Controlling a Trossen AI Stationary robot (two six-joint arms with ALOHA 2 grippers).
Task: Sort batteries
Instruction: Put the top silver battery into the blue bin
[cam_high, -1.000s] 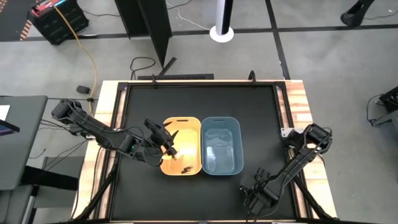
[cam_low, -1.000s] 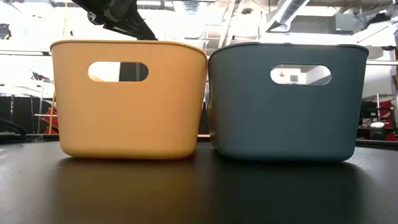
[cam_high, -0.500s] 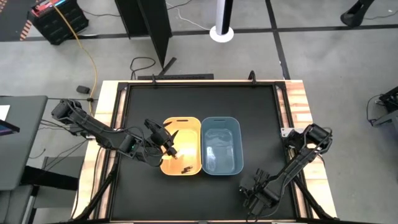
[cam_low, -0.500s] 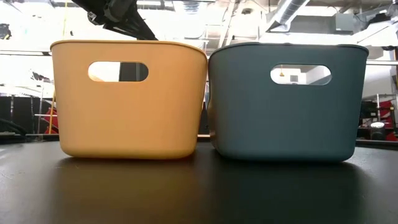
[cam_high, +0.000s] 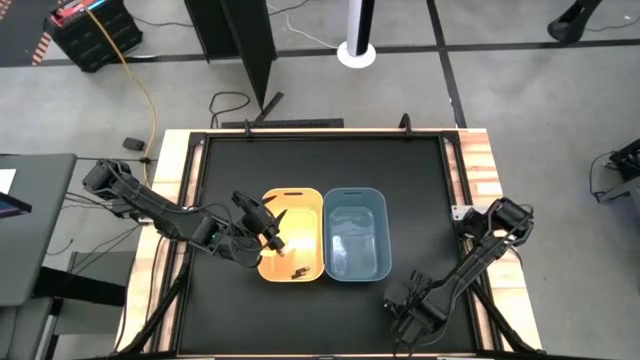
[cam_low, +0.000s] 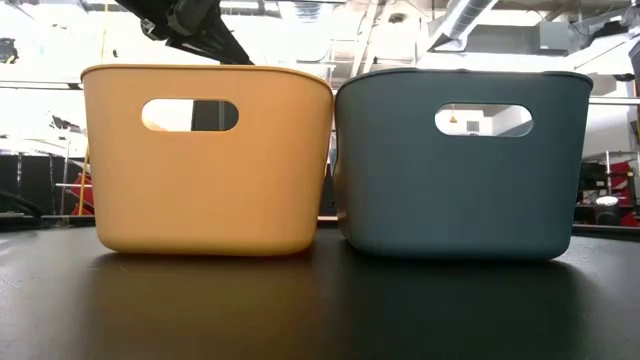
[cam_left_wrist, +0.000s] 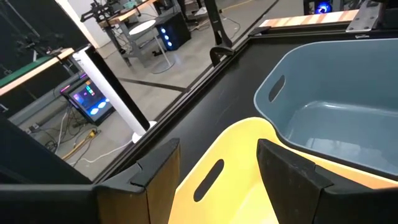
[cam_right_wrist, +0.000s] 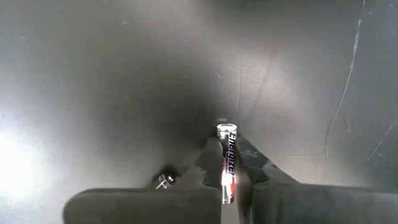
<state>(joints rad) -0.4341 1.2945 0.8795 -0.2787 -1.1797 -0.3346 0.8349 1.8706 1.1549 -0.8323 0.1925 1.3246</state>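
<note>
1. A slim battery (cam_right_wrist: 227, 163), silvery at its tip with dark and red print, sits upright between the right tool's (cam_right_wrist: 229, 186) two dark fingers, which are closed tight on it just above the black bench (cam_right_wrist: 124, 74).
2. A second small battery (cam_right_wrist: 164, 180) lies on the bench surface close beside that tool.
3. In the high view the right tool (cam_high: 408, 312) is at the bench's near right corner, well apart from the bins.
4. A few dark batteries (cam_high: 294, 270) lie in the yellow bin (cam_high: 312, 232), which touches the blue bin (cam_high: 356, 194) at mid-bench.
5. The left tool (cam_high: 272, 238) hovers over the yellow bin, fingers (cam_left_wrist: 289, 177) spread wide and holding nothing.
</note>
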